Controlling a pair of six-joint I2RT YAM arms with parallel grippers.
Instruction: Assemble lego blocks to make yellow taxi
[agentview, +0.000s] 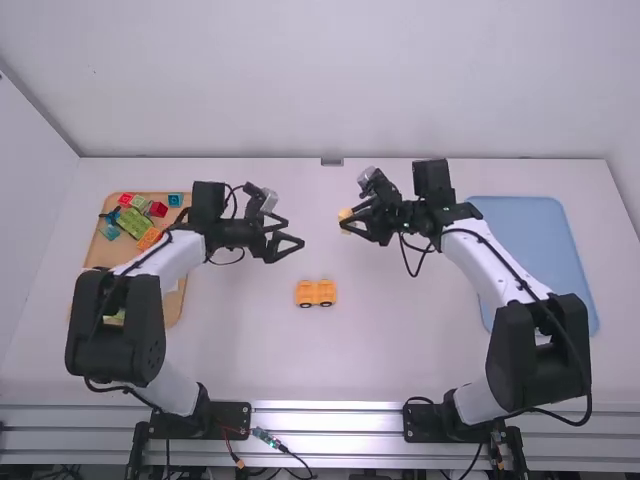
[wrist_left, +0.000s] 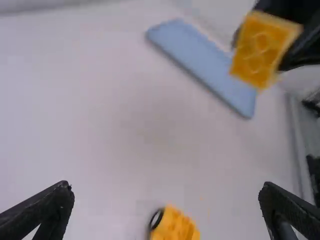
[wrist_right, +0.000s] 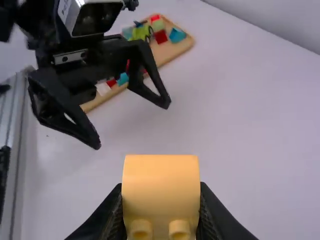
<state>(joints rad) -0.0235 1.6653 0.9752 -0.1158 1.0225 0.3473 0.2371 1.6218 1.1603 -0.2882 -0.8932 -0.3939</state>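
1. While my left gripper (agentview: 295, 232) reaches inward over the tabletop (agentview: 300, 370), its jaws stand wide apart, with nothing between them.
2. My right gripper (agentview: 347, 218) has its jaws clamped on a yellow block (wrist_right: 161, 180), one jaw against each of two opposite sides.
3. The gripped block, held clear of the tabletop, has a smooth, rounded face; two short round studs project at one end.
4. Both sets of jaws point toward the middle of the workspace and remain well apart from each other; the block lies on the right arm's side of the gap.
5. The wheeled yellow piece (agentview: 316, 292) of the taxi rests upright on the tabletop, nearer the arm bases than either set of jaws and between them from left to right. Two black wheels show on its near side; neither gripper touches it.
6. A wooden tray (agentview: 175, 303) at the far left, partly behind my left arm, bears loose blocks, among them a red block (agentview: 158, 209), an orange block (agentview: 148, 239) and a teal block (agentview: 175, 200).
7. A blue tray (agentview: 525, 230) lies at the right, partly behind my right arm.
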